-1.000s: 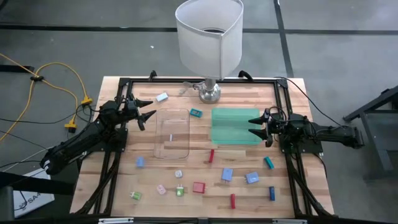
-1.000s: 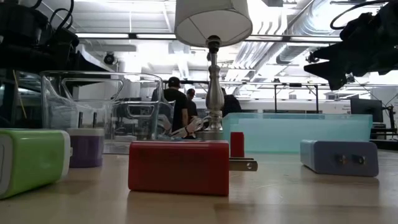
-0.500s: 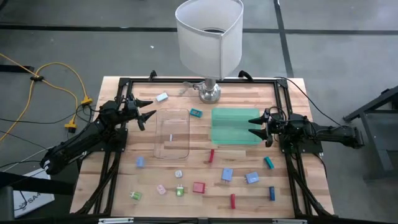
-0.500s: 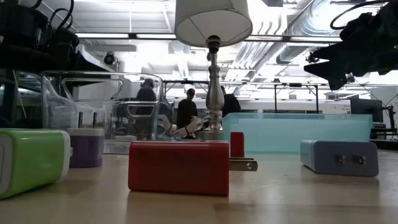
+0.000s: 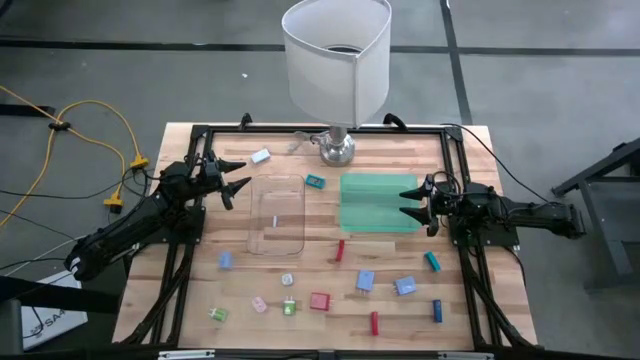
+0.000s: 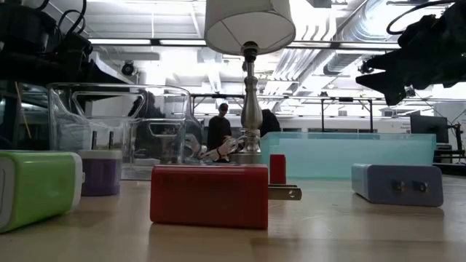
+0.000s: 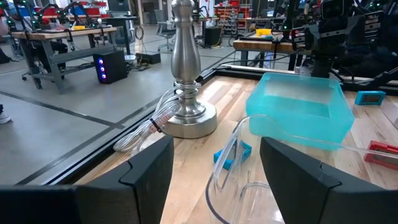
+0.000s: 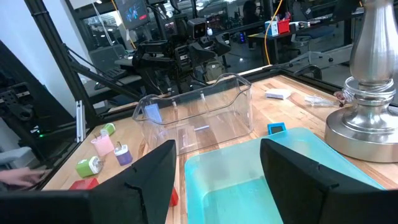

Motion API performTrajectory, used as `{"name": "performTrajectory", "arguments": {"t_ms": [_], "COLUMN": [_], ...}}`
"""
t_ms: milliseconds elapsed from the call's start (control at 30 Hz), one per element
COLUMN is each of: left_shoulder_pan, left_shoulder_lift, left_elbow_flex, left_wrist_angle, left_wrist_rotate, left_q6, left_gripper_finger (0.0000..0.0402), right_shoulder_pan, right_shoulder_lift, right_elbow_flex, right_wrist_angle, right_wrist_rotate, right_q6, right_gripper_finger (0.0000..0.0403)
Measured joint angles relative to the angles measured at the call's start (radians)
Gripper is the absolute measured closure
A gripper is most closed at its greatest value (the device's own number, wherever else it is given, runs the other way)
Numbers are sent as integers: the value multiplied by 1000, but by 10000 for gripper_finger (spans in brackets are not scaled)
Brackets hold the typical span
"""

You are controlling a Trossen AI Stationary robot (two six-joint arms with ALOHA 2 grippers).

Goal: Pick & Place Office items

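Observation:
The office items lie scattered on the wooden table's near half: a red block (image 5: 319, 301), red sticks (image 5: 340, 250) (image 5: 375, 322), blue blocks (image 5: 365, 281) (image 5: 404, 286) (image 5: 225, 260), a teal stick (image 5: 432, 261), a blue stick (image 5: 438, 311), and pink (image 5: 260, 304) and green (image 5: 218, 314) pieces. A teal piece (image 5: 315, 182) and a pale blue one (image 5: 261, 156) lie farther back. My left gripper (image 5: 235, 178) hovers open at the table's left edge, beside the clear tray (image 5: 277, 214). My right gripper (image 5: 410, 203) hovers open at the green tray's (image 5: 378, 203) right edge. Nothing is between either pair of fingers (image 7: 149, 168) (image 8: 292, 168).
A lamp with a white shade (image 5: 337, 55) and a metal foot (image 5: 338, 148) stands at the table's far middle. A black frame (image 5: 195, 135) runs around the table top. Bare wood shows between the trays and the scattered pieces. People move in the room behind (image 6: 218, 127).
Both arms and all pieces have kept still. In the room behind the table a person has walked toward the left, passing behind the clear tray in the low view.

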Motion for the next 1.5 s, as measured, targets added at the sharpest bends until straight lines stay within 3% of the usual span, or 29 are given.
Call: {"name": "performTrajectory", "arguments": {"t_ms": [833, 1233, 1500], "left_shoulder_pan": [0, 0, 0], "left_shoulder_lift": [0, 0, 0], "left_elbow_flex": [0, 0, 0], "left_wrist_angle": [2, 83, 144], "left_wrist_rotate": [-1, -2, -102], "left_q6": [11, 56, 38], "left_gripper_finger": [167, 167, 167], "right_shoulder_pan": [0, 0, 0], "right_shoulder_lift": [0, 0, 0], "right_elbow_flex": [0, 0, 0], "right_wrist_angle": [0, 0, 0], "right_wrist_rotate": [0, 0, 0], "right_q6": [0, 0, 0], "right_gripper_finger": [182, 182, 182]}}
